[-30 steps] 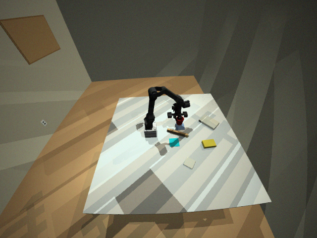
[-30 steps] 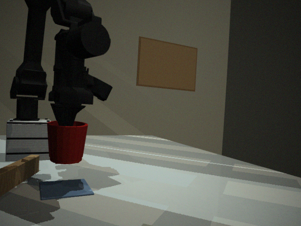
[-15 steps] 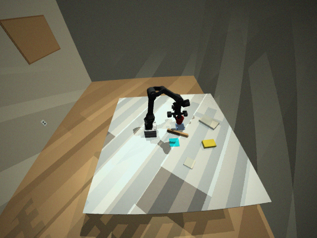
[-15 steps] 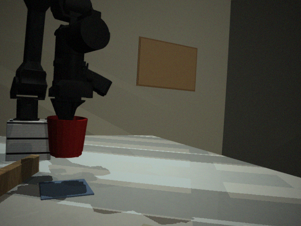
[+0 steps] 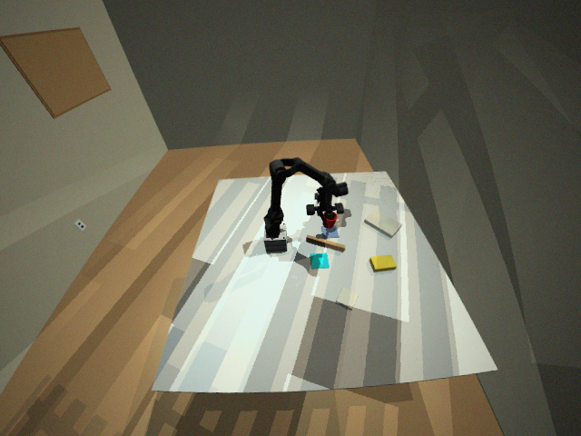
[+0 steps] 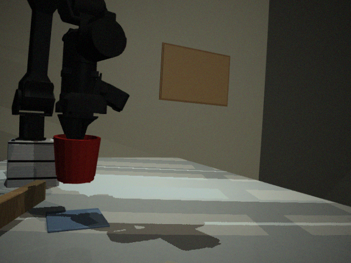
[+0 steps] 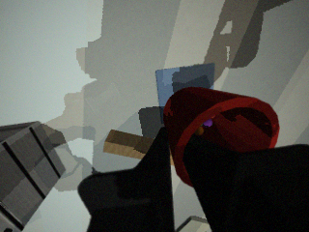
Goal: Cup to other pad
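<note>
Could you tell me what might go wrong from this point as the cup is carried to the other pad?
1. The gripper pinches only the rim of the red cup; hanging above the blue pad, it could slip or swing.
2. A tilt could spill the marbles.
3. The wooden bar lies towards the cyan pad; a low pass might clip it.
</note>
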### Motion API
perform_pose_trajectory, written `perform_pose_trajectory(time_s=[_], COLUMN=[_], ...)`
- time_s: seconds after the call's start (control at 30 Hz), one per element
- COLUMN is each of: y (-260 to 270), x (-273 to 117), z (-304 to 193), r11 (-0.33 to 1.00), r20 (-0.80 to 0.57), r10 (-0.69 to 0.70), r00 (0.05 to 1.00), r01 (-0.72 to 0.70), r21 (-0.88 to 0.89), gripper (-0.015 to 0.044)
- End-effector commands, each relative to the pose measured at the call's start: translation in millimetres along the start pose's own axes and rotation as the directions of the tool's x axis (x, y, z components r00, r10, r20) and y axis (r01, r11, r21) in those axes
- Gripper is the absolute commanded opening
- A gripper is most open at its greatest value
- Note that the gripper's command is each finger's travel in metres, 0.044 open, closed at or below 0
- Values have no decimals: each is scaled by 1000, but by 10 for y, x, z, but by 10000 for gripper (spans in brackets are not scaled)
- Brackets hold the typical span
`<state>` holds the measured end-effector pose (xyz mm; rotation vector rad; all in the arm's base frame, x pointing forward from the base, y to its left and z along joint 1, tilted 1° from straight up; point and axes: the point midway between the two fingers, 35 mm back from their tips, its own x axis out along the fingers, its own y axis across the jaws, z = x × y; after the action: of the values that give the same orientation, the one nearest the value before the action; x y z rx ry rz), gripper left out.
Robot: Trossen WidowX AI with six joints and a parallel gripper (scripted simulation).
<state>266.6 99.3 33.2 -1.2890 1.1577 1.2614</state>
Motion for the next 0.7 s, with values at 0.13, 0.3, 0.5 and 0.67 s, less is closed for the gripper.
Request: perform_pose_trajectory(time_s=[0.13, 0.3, 0.5, 0.67], y=[59, 93, 133, 165], x=[-4, -9, -15, -20], z=[-165, -273, -398, -497], r11=[1000, 1000, 1000, 1000], r20=[-2, -3, -4, -5], r10=[-1, -1, -2, -2], r00=[1000, 1000, 1000, 1000], r01=[1, 1, 2, 2], r21=[2, 2, 3, 3], gripper=[0, 0, 0, 0])
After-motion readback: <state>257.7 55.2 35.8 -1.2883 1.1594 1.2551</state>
